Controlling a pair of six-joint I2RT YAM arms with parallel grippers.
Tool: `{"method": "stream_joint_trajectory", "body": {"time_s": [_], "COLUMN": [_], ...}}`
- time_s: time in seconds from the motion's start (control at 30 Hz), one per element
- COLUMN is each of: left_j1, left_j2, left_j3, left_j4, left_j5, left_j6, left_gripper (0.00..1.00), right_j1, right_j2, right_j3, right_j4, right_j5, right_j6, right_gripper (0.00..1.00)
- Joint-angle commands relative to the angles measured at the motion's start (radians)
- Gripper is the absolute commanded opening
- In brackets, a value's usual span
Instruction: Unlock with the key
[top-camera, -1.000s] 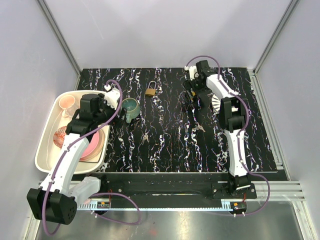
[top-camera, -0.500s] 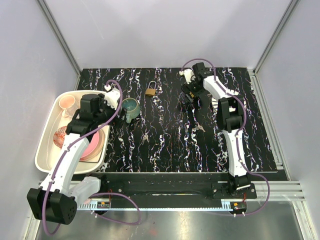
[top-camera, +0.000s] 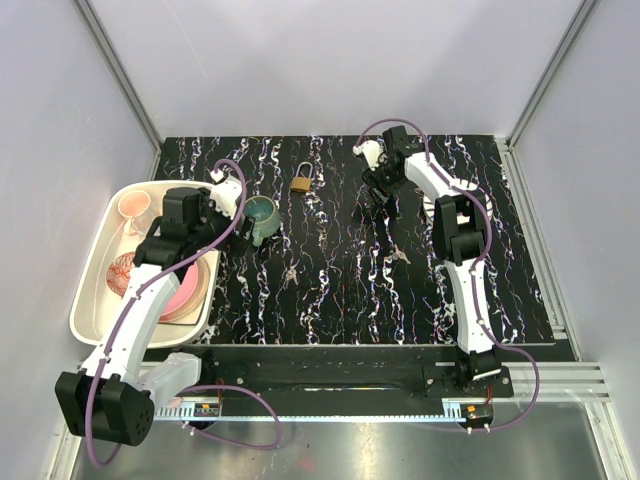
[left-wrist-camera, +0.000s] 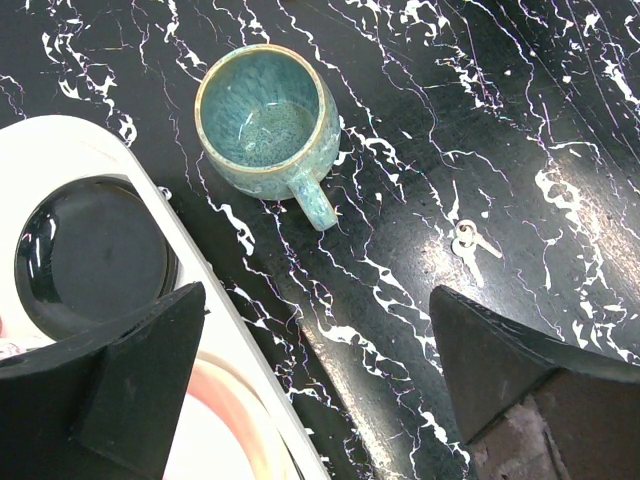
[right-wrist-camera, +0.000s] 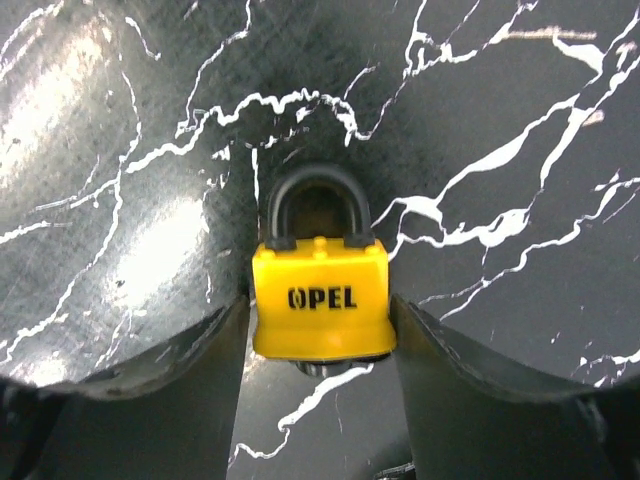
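1. Keys (top-camera: 288, 275) lie loose on the black marbled table (top-camera: 330, 310), nearest to us. We see a second key (top-camera: 400, 256) at their 3 o'clock, well apart from them.
2. At 9 o'clock from the keys sits the tray (top-camera: 92, 318), holding a pink plate (top-camera: 190, 290) and a small cup (top-camera: 133, 205).
3. The left gripper (left-wrist-camera: 318, 295) hangs over the tray's right edge with its jaws spread wide, gripping nothing. Just beside it, at its 3 o'clock, we see the mug (left-wrist-camera: 265, 115) upright on the table.
4. The brass padlock (top-camera: 300, 180) lies flat at 1 o'clock from the mug, untouched.
5. Farthest out, at 3 o'clock from the brass padlock, the right gripper (right-wrist-camera: 320, 305) reaches down over the yellow padlock (right-wrist-camera: 320, 285). This padlock lies between the fingers (right-wrist-camera: 200, 370), its shackle pointing away towards 12 o'clock. The fingers stand right against its sides, but we cannot tell whether they press on it.
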Motion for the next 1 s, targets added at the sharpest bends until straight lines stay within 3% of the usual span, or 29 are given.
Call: {"method": "stream_joint_trajectory", "body": {"time_s": [0.0, 0.13, 0.33, 0.47, 0.7, 0.97], "left_j1": [0.005, 0.005, 0.005, 0.005, 0.005, -0.001], "left_j2": [0.003, 0.009, 0.016, 0.018, 0.036, 0.076], "left_j3": [0.005, 0.005, 0.008, 0.014, 0.03, 0.062], "left_j4": [0.036, 0.035, 0.035, 0.033, 0.036, 0.016], "left_j5": [0.017, 0.022, 0.026, 0.051, 0.109, 0.204], "left_j6": [-0.007, -0.008, -0.013, -0.017, -0.04, -0.065], "left_gripper": [0.99, 0.99, 0.99, 0.99, 0.99, 0.99], "right_j1": [0.003, 0.005, 0.014, 0.023, 0.06, 0.204], "right_j2": [0.027, 0.025, -0.041, -0.186, -0.449, -0.743], "right_j3": [-0.037, -0.053, -0.134, -0.282, -0.506, -0.733], "right_j4": [-0.011, -0.013, 0.036, 0.112, 0.224, 0.302], "right_j5": [0.006, 0.009, 0.002, -0.034, -0.096, -0.061], "right_j6": [-0.044, -0.049, -0.024, 0.0, 0.059, 0.039], "right_gripper": [0.6, 0.27, 0.13, 0.01, 0.0, 0.0]}}
